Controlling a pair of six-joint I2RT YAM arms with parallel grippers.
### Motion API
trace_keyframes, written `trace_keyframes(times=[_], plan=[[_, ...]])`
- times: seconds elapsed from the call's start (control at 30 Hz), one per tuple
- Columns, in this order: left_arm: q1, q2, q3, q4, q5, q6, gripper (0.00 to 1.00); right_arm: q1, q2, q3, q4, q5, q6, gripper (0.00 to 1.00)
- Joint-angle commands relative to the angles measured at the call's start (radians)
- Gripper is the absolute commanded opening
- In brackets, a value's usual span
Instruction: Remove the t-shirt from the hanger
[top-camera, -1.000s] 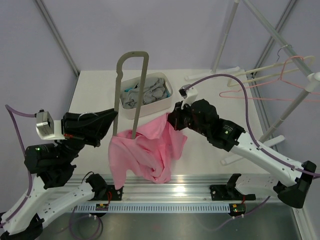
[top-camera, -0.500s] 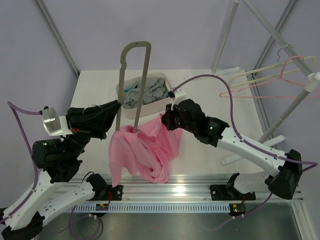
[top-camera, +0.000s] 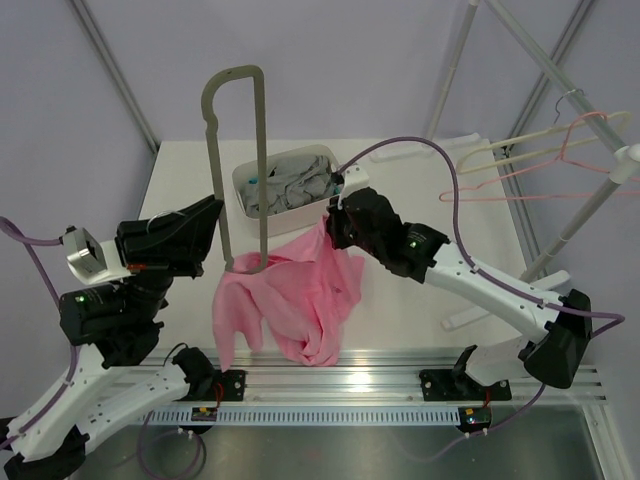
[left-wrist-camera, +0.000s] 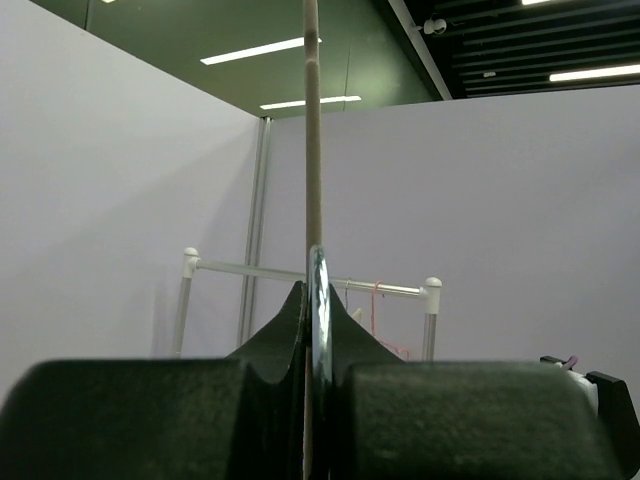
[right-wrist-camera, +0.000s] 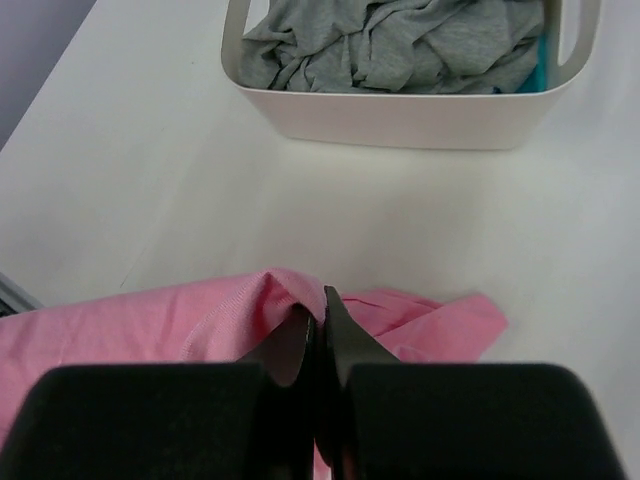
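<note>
Top external shows the hanger standing on end. Its lower end is lost inside the t-shirt, and its left bar is held by my left gripper. Left wrist shows those fingers pressed together on a thin metal strip, seen edge-on. My right gripper is pinched tight on a fold of the pink cloth. The rest slumps on the table near its front edge, just in front of the white tub of grey clothes. Bare tabletop shows on both sides.
</note>
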Motion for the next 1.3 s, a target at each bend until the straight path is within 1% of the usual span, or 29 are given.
trace_keyframes(times=[0.0, 0.07, 0.1, 0.13, 0.17, 0.2, 0.23, 0.27, 0.3, 0.33, 0.4, 0.43, 0.5, 0.53, 0.6, 0.63, 0.7, 0.77, 0.83, 0.87, 0.9, 0.93, 0.97, 1.0, 1.03, 1.07, 1.1, 1.17, 1.27], plan=[[0.002, -0.028, 0.015, 0.039, -0.008, 0.028, 0.00, -0.009, 0.005, 0.142, -0.060, 0.142, -0.066, 0.00], [0.002, -0.068, -0.006, 0.071, -0.034, 0.043, 0.00, -0.006, 0.011, 0.180, -0.097, 0.051, -0.053, 0.00], [0.002, -0.085, -0.020, 0.095, -0.048, 0.051, 0.00, -0.008, -0.001, 0.165, -0.065, -0.001, -0.039, 0.00], [0.002, -0.094, -0.034, 0.115, -0.072, 0.052, 0.00, -0.006, -0.015, 0.135, -0.023, -0.104, -0.019, 0.00], [0.002, -0.102, -0.049, 0.141, -0.073, 0.054, 0.00, -0.006, -0.048, 0.071, 0.016, -0.152, 0.015, 0.00], [0.002, -0.097, -0.052, 0.151, -0.071, 0.055, 0.00, -0.006, -0.059, 0.049, 0.070, -0.183, 0.027, 0.00], [0.002, -0.088, -0.054, 0.160, -0.073, 0.052, 0.00, -0.006, -0.065, 0.029, 0.078, -0.216, 0.041, 0.00], [0.002, -0.065, -0.057, 0.178, -0.067, 0.045, 0.00, -0.005, -0.073, 0.027, 0.080, -0.215, 0.043, 0.00], [0.002, -0.053, -0.058, 0.181, -0.056, 0.029, 0.00, -0.006, -0.073, 0.032, 0.065, -0.205, 0.040, 0.00], [0.000, -0.044, -0.055, 0.180, -0.033, 0.023, 0.00, -0.005, -0.072, 0.048, 0.051, -0.156, 0.027, 0.00], [0.002, -0.022, -0.035, 0.137, -0.014, 0.011, 0.00, -0.005, -0.065, 0.068, 0.011, -0.090, 0.012, 0.00], [0.002, -0.022, -0.029, 0.122, 0.002, 0.009, 0.00, -0.006, -0.062, 0.094, 0.003, -0.015, -0.009, 0.00], [0.002, -0.021, -0.022, 0.070, 0.024, 0.003, 0.00, -0.008, -0.044, 0.128, -0.021, 0.074, -0.032, 0.00], [0.002, -0.025, -0.008, 0.047, 0.041, 0.003, 0.00, -0.008, -0.033, 0.178, -0.035, 0.152, -0.061, 0.00], [0.002, -0.034, 0.001, -0.035, 0.050, -0.005, 0.00, -0.015, 0.013, 0.249, -0.101, 0.206, -0.088, 0.00], [0.002, -0.048, 0.009, -0.067, 0.056, -0.009, 0.00, -0.020, 0.030, 0.325, -0.126, 0.235, -0.111, 0.00], [0.002, -0.068, 0.020, -0.180, 0.070, -0.014, 0.00, -0.041, 0.073, 0.400, -0.191, 0.280, -0.122, 0.00], [0.002, -0.119, 0.025, -0.280, 0.078, -0.009, 0.00, -0.086, 0.099, 0.502, -0.248, 0.277, -0.125, 0.00], [0.002, -0.169, 0.011, -0.323, 0.064, -0.009, 0.00, -0.127, 0.109, 0.579, -0.270, 0.276, -0.114, 0.00], [0.002, -0.220, 0.000, -0.363, 0.056, -0.009, 0.00, -0.149, 0.117, 0.602, -0.288, 0.268, -0.108, 0.00], [0.002, -0.243, -0.002, -0.383, 0.053, -0.009, 0.00, -0.194, 0.122, 0.627, -0.301, 0.235, -0.100, 0.00], [0.002, -0.260, 0.001, -0.406, 0.056, -0.008, 0.00, -0.211, 0.129, 0.691, -0.320, 0.216, -0.091, 0.00], [0.002, -0.280, 0.023, -0.465, 0.058, -0.005, 0.00, -0.222, 0.155, 0.735, -0.339, 0.205, -0.094, 0.00], [0.002, -0.283, 0.040, -0.502, 0.059, 0.000, 0.00, -0.227, 0.175, 0.784, -0.395, 0.219, -0.105, 0.00], [0.002, -0.284, 0.055, -0.562, 0.065, 0.003, 0.00, -0.227, 0.219, 0.899, -0.435, 0.223, -0.114, 0.00], [0.000, -0.288, 0.084, -0.587, 0.078, 0.006, 0.00, -0.227, 0.240, 0.959, -0.510, 0.230, -0.115, 0.00], [0.002, -0.291, 0.095, -0.608, 0.088, 0.005, 0.00, -0.225, 0.257, 1.040, -0.537, 0.227, -0.111, 0.00], [0.002, -0.295, 0.123, -0.648, 0.117, 0.003, 0.00, -0.227, 0.269, 1.064, -0.555, 0.219, -0.115, 0.00], [0.002, -0.288, 0.147, -0.699, 0.153, 0.000, 0.00, -0.227, 0.251, 0.998, -0.539, 0.198, -0.106, 0.00]])
